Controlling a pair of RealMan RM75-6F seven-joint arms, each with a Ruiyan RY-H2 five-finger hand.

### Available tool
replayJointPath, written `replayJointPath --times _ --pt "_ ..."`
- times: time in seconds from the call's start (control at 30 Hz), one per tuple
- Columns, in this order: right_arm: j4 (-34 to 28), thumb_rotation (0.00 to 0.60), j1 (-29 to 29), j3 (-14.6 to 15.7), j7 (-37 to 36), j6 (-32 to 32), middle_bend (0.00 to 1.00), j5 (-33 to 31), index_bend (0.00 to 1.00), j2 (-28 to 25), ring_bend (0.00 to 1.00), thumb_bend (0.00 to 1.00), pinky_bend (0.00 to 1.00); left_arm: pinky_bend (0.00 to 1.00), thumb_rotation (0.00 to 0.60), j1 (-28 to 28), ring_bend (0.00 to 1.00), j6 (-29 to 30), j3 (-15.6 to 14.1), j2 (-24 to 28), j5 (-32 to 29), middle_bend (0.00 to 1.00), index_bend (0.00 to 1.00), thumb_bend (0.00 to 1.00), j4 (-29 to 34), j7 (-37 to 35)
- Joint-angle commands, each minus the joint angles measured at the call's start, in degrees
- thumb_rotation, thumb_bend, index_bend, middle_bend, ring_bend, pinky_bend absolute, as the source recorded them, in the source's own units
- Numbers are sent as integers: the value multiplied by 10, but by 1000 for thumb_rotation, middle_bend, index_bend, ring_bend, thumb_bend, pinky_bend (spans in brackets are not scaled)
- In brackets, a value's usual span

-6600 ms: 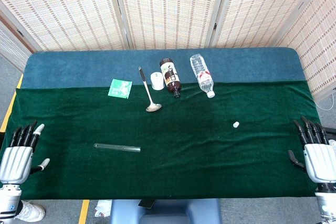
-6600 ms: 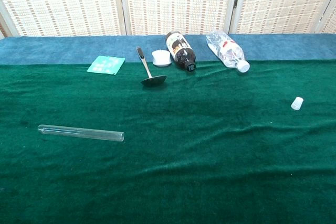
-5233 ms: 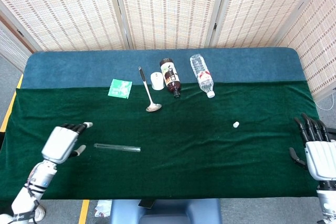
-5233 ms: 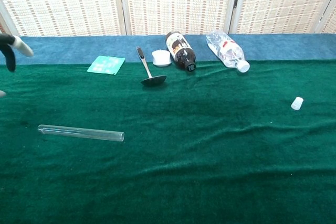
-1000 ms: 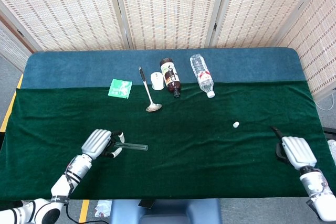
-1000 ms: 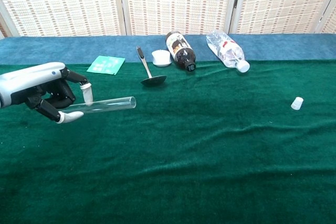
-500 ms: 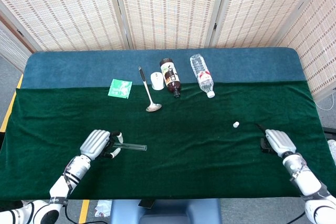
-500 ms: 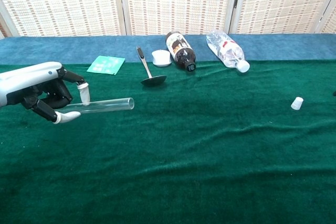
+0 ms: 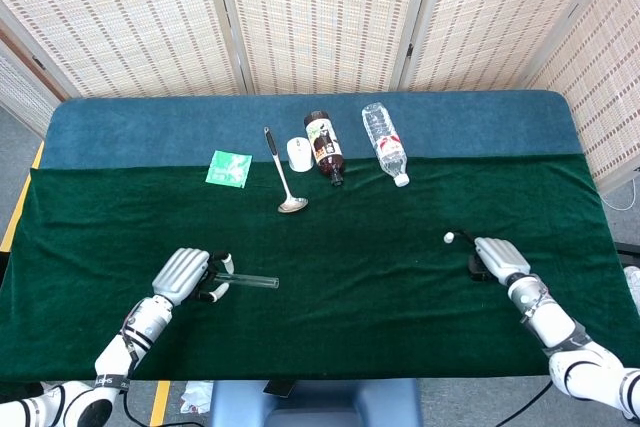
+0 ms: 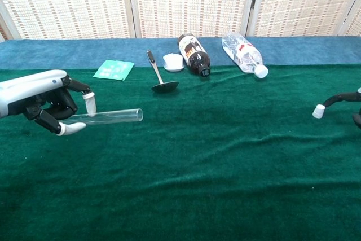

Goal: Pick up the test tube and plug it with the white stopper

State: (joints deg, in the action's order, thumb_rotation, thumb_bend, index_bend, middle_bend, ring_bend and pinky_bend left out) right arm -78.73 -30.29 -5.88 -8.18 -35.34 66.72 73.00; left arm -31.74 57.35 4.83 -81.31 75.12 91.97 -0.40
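Now, one test tube (image 10: 110, 117) — left robot hand (image 10: 42, 108) gripping, one white stopper (image 10: 319, 111).

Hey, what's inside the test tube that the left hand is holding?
The test tube looks empty: the green cloth shows straight through its clear glass. The end gripped by the left hand is covered by the fingers, so that part cannot be checked.

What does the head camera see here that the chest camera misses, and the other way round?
Only the head view shows the whole right hand and both forearms. Only the chest view shows the test tube lifted clear of the green cloth. Both show the left hand holding the tube, the white stopper, two lying bottles, ladle and packet.
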Motion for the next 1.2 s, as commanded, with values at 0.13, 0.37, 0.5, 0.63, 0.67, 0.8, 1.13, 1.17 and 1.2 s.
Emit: replayJointPath --times 0.13,0.37,0.5,0.63,0.67,0.8,1.13,1.17,1.2 --pt "-45 600 10 3 9 -45 924 19 115 -13 1000 904 1000 843 600 1 933 -1 -1 -1 0 950 655 495 -4 -4" --pt "-36 600 18 12 6 -48 924 6 115 -17 1000 903 1000 843 600 0 933 -1 -4 -2 4 950 655 495 -3 -4" --pt "-15 600 10 14 2 -28 924 -5 115 -7 1000 904 1000 843 600 1 933 -2 -6 -2 3 950 655 495 -3 -3" --pt "4 600 0 14 4 -13 924 -11 115 7 1000 904 1000 843 600 3 933 -1 -7 -2 2 950 655 495 -4 -4" --pt "7 600 -2 14 5 -9 924 -13 115 9 1000 903 1000 843 600 3 933 -1 -7 -2 1 950 655 495 -4 -4" --pt "16 600 -11 15 11 -1 924 -18 115 19 1000 904 1000 843 600 4 933 -1 -8 -1 0 950 655 495 -6 -6" --pt "-27 600 -8 18 31 -36 924 2 115 7 1000 904 1000 843 600 4 933 -3 -8 -3 1 950 655 495 -7 -6" --pt "-33 600 -8 19 34 -39 924 3 115 5 1000 904 1000 843 600 4 933 -3 -8 -3 2 950 655 494 -8 -7" --pt "-40 600 -7 20 38 -43 924 5 115 2 1000 904 1000 843 600 4 933 -3 -8 -4 1 950 655 494 -8 -7"
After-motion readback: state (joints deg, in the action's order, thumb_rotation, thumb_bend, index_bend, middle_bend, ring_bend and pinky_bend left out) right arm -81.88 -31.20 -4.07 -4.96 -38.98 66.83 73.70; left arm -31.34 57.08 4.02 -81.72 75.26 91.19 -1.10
